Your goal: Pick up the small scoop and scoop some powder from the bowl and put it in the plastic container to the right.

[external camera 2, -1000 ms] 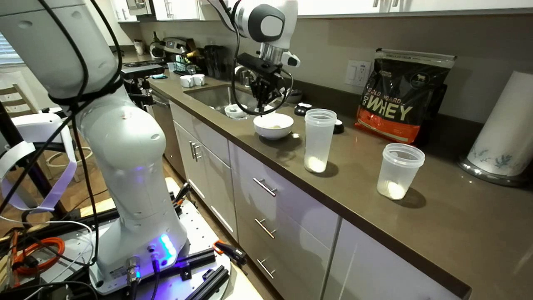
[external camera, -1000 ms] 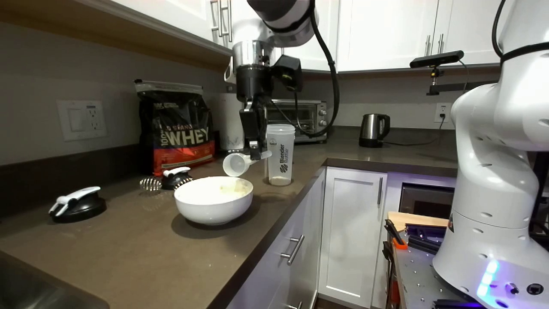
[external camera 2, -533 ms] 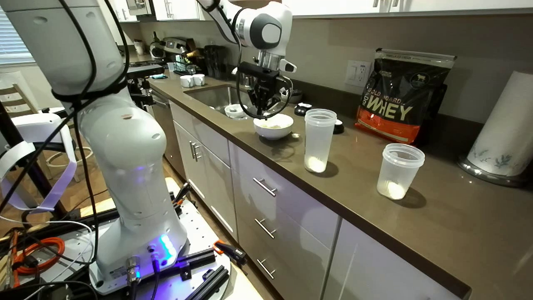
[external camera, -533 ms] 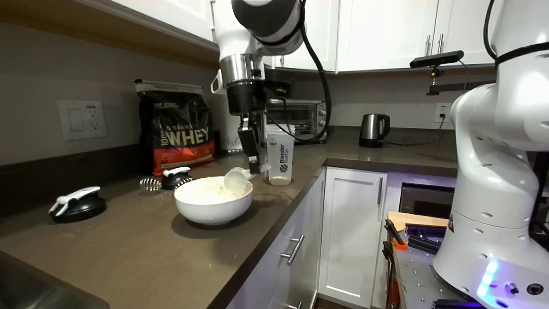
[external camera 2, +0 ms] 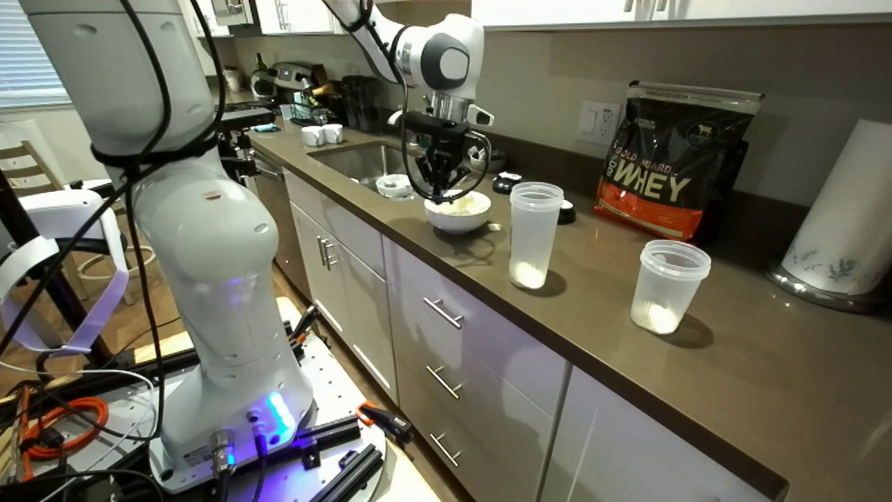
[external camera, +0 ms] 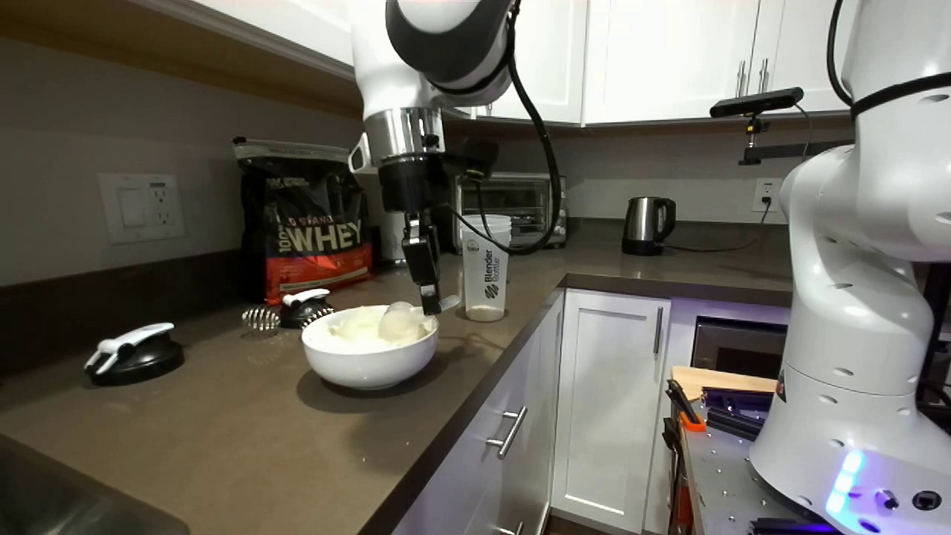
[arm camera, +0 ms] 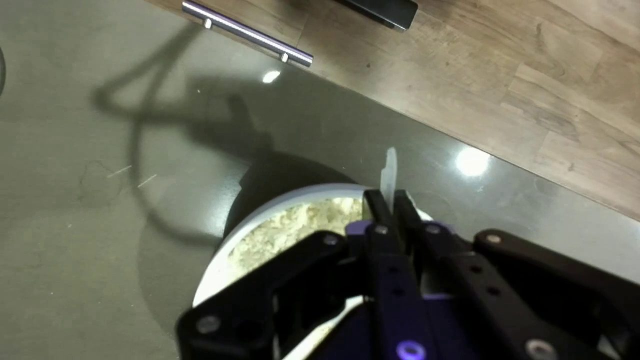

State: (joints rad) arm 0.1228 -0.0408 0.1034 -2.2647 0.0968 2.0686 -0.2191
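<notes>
Fingers (external camera: 430,299) clasp the scoop (external camera: 397,325) by its handle, its cup below them in the bowl (external camera: 364,369) of powder (arm camera: 295,226); near them stands the plastic container (external camera: 487,276), "Blender Bottle", farther off a "WHEY" bag (external camera: 319,199).

The small, see-through scoop (external camera: 400,324) leans with its cup down in the bowl (external camera: 369,364), and the end effector (arm camera: 387,196) pinches its handle. The bowl is round, white and shiny. Inside it, the powder (arm camera: 295,225) is cream and crumbly. The tall, cloudy plastic container (external camera 2: 535,230) stands upright near the bowl, a little powder at its bottom.
</notes>
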